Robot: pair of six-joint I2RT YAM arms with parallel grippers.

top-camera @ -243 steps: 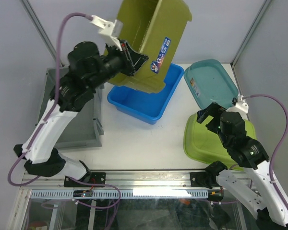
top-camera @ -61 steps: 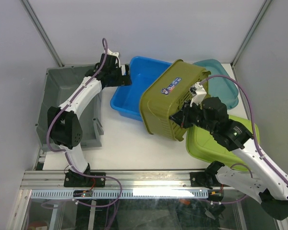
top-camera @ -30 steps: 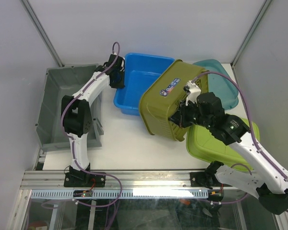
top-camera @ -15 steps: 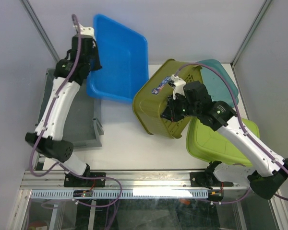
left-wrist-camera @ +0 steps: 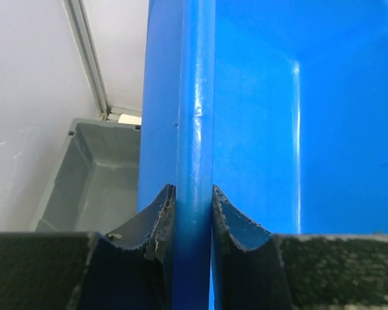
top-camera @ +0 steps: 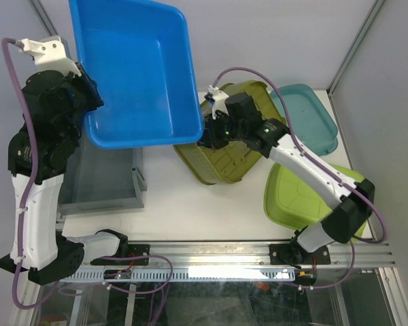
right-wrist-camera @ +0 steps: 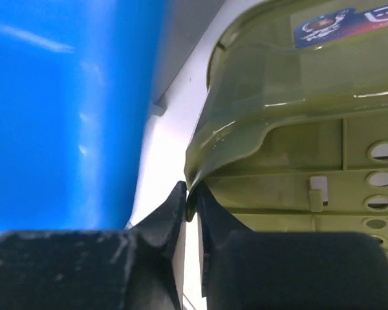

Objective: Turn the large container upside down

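White table (top-camera: 183,204) inside the walled cell, top view. Changes vs half a second back:

- blue tub (top-camera: 132,75) has gone up and toward the camera. It was off the back-left corner. Now it hangs high over the left half, open side facing the lens.
- left gripper (top-camera: 88,102) holds it at the left rim. Wrist view: 2 fingers (left-wrist-camera: 156,216) clamped on the blue rim, 1 each side, no gap.
- olive container (top-camera: 224,159) has moved a bit left and rolled. It sits tilted on the table, centre-back. I can't tell which face is up.
- right gripper (top-camera: 207,139) has reached further left with it. Wrist view: jaws nearly pressed together, pinching the thin edge of the olive rim.

Edges and room:

- blue tub's lower right corner overlaps the olive container's left side in top view. In the right wrist view the blue wall is just beside the olive rim, with a strip of table between them.
- grey bin (top-camera: 109,183) sits at the table's left edge, partly under the tub.
- teal tub (top-camera: 306,115) at back right, close to the olive rim.
- lime lid (top-camera: 306,197) at front right, right forearm crossing above it.
- bare table in front of the olive container, out to the near rail.
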